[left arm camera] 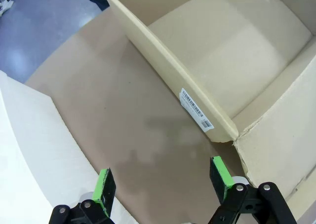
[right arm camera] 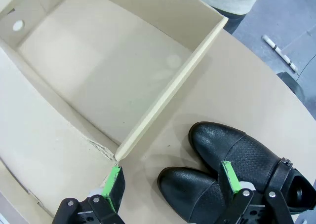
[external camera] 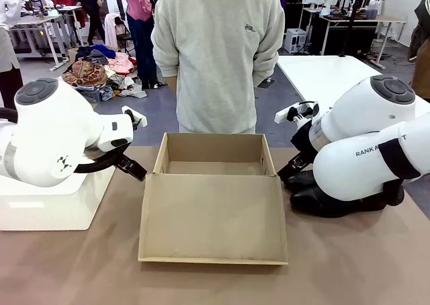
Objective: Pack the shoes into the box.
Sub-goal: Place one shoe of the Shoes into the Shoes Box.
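Observation:
The brown cardboard box (external camera: 213, 158) stands open mid-table, its lid flap (external camera: 213, 218) lying flat toward me; bare cardboard shows inside. The glossy black shoes (external camera: 316, 197) rest side by side on the table just right of the box, partly hidden behind my right arm. In the right wrist view my right gripper (right arm camera: 172, 179) hangs open above the shoes' toes (right arm camera: 190, 192), beside the box's corner (right arm camera: 118, 152). My left gripper (left arm camera: 162, 182) is open over bare table next to the box's left wall (left arm camera: 168, 71), holding nothing.
A large white box (external camera: 47, 204) sits at the table's left edge under my left arm, close to the left gripper (left arm camera: 29, 150). A person in a grey sweater (external camera: 215, 50) stands at the far side behind the box. Bare table lies in front of the flap.

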You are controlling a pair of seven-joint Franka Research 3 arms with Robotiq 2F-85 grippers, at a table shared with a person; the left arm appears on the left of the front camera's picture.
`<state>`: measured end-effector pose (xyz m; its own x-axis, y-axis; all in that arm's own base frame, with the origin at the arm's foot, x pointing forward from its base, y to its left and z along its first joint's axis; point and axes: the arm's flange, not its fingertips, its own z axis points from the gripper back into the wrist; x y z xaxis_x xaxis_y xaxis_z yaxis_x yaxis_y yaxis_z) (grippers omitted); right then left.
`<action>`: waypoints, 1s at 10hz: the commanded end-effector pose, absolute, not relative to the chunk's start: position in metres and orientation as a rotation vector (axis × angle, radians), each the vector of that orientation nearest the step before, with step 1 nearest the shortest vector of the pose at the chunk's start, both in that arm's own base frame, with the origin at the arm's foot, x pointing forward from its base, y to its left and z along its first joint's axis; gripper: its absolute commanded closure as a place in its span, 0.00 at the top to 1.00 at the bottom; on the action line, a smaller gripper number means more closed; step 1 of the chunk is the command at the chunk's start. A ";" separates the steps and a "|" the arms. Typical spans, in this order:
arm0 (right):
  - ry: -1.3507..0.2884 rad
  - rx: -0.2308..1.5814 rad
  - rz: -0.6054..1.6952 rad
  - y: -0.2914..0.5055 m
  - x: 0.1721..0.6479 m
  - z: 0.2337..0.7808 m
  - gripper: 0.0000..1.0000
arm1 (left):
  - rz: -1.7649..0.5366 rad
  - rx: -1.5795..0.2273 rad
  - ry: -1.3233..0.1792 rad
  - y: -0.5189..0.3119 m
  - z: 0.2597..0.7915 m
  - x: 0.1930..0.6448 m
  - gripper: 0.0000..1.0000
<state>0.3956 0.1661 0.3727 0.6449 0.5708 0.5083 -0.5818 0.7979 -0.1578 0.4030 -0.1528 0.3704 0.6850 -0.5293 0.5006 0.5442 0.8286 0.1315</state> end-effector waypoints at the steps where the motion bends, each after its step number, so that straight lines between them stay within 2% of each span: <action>1: -0.571 0.021 0.656 0.166 0.396 0.373 1.00 | -0.601 -0.028 -0.552 -0.152 0.370 0.403 1.00; 4: -0.571 0.021 0.656 0.166 0.396 0.373 1.00 | -0.601 -0.028 -0.552 -0.153 0.370 0.403 1.00; 10: -0.584 0.082 0.650 0.149 0.387 0.438 1.00 | -0.673 0.055 -0.627 -0.156 0.444 0.391 1.00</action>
